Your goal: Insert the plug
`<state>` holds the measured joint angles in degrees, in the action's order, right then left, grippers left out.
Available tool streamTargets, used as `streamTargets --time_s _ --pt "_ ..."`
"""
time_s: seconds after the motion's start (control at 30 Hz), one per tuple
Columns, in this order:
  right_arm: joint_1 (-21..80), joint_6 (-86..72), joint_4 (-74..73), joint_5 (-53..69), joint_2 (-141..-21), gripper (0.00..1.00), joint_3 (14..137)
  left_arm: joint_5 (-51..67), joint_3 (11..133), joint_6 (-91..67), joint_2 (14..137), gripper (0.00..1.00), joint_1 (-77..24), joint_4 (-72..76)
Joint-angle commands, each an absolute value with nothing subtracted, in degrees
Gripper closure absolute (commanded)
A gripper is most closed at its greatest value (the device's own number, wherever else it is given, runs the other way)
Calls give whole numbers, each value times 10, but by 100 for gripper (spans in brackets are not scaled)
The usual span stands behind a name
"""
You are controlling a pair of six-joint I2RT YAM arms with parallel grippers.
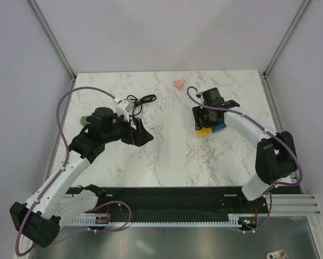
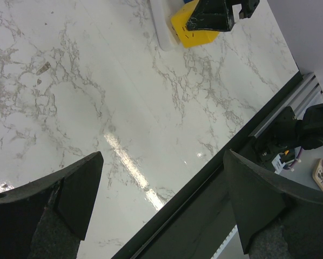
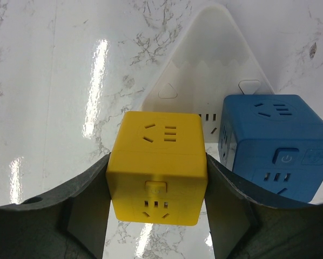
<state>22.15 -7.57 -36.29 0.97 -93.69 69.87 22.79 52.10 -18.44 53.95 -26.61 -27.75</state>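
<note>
Plug [image 1: 85, 120] seems to be the yellow cube in the right gripper. Both wrist views show it.

Left gripper [image 2: 162, 156] is spread wide with nothing between the fingers, and it hovers over bare marble. Right gripper [image 3: 157, 162] is clamped on the yellow cube [image 3: 157, 135], one finger flat on each side and the socket holes facing up. Blue cube [image 3: 275, 135] sits just beside it at the white triangular power strip. Black cable [image 1: 145, 100] lies coiled near the left gripper.

On handling, I'd expect a light, rigid plastic block with smooth faces that could slip or twist under a loose pinch. The best hold looks like two flat opposite sides, squarely, with the prong face left clear. The right gripper already has that hold on the yellow cube.
</note>
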Motion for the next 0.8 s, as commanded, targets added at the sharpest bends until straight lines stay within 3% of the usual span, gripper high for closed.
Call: streamTargets --time_s 0.0,0.77 --pt "230 -83 -365 -25 -973 100 663 226 519 -161 532 0 -267 -272" --pt "247 -98 -388 -69 -942 100 664 225 517 -164 530 0 -267 -273"
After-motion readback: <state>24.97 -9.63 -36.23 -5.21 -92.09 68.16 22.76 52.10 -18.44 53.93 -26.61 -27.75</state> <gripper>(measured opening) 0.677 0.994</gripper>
